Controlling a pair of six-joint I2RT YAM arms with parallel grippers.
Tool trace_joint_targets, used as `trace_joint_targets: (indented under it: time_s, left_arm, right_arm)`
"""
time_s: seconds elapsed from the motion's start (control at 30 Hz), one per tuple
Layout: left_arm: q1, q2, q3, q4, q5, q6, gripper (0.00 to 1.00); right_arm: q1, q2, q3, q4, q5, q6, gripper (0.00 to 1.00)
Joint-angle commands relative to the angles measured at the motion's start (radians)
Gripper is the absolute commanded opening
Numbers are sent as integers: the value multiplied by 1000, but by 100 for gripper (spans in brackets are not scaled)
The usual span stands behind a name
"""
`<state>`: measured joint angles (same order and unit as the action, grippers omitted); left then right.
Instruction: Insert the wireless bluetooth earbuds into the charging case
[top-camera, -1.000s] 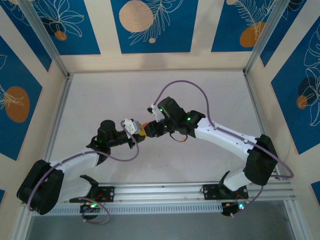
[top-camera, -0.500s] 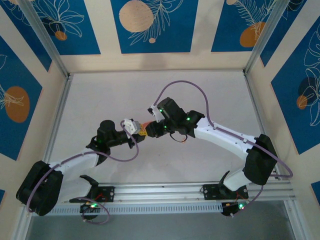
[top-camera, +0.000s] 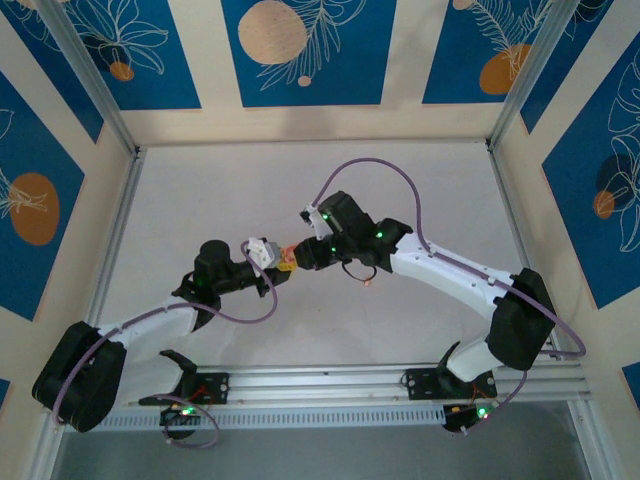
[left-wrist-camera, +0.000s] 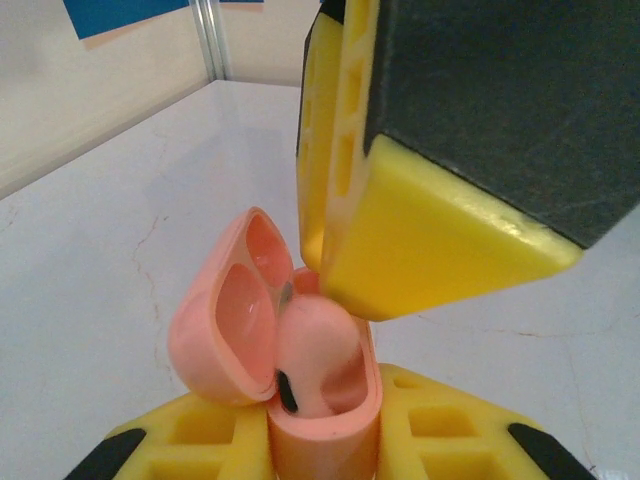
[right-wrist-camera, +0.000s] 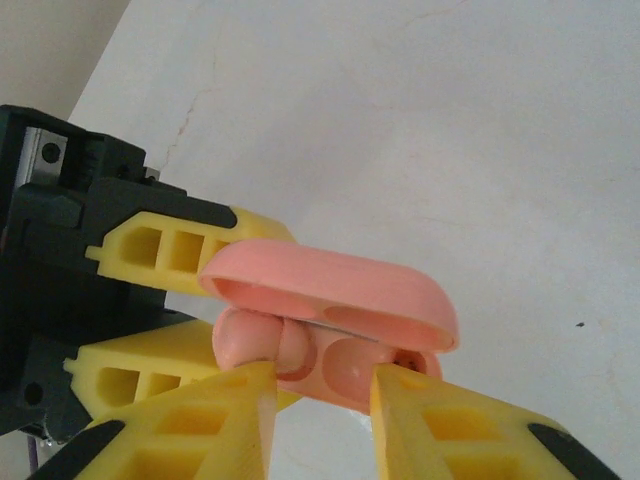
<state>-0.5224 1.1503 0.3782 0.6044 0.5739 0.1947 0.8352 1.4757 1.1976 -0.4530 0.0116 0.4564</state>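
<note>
The salmon-pink charging case (left-wrist-camera: 322, 425) stands upright with its lid (left-wrist-camera: 222, 330) swung open, and my left gripper (left-wrist-camera: 325, 445) is shut on its body. One pale-pink earbud (left-wrist-camera: 315, 345) sits in a socket; the socket beside it (right-wrist-camera: 355, 365) is bare. My right gripper (right-wrist-camera: 322, 385) is open, its yellow fingertips (right-wrist-camera: 235, 400) resting at the case's mouth on either side of that bare socket, under the lid (right-wrist-camera: 330, 285). Seen from above, both grippers meet at the case (top-camera: 287, 262) mid-table. A tiny pinkish speck (top-camera: 368, 283) lies on the table under the right arm; I cannot identify it.
The white tabletop (top-camera: 200, 200) is walled by blue-and-cream panels and metal rails (top-camera: 110, 250) on three sides. A purple cable (top-camera: 390, 175) loops above the right arm. The left gripper's fingers (right-wrist-camera: 170, 250) show behind the case in the right wrist view.
The right arm has shifted slightly, bringing its gripper tighter against the case and uncovering the small pinkish speck on the table. The left arm has stayed still.
</note>
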Motion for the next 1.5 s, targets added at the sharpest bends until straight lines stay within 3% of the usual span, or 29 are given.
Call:
trace_joint_targets:
  time_s: [0.0, 0.4, 1.07, 1.27, 1.47]
  left_arm:
    - [-16, -27, 1, 4, 17, 32, 22]
    - [-17, -28, -1, -1, 18, 32, 22]
    - [-22, -41, -1, -6, 14, 34, 22]
    - [-22, -45, -2, -9, 10, 35, 22]
    - [-23, -41, -7, -14, -4, 40, 22]
  right_arm:
    - [-7, -23, -13, 29, -24, 7, 32]
    - [-18, -101, -61, 88, -87, -15, 32]
    - [-22, -4, -46, 111, -197, -4, 13]
    - [-24, -3, -44, 91, -185, -7, 13]
    - [-38, -78, -42, 49, -152, -22, 24]
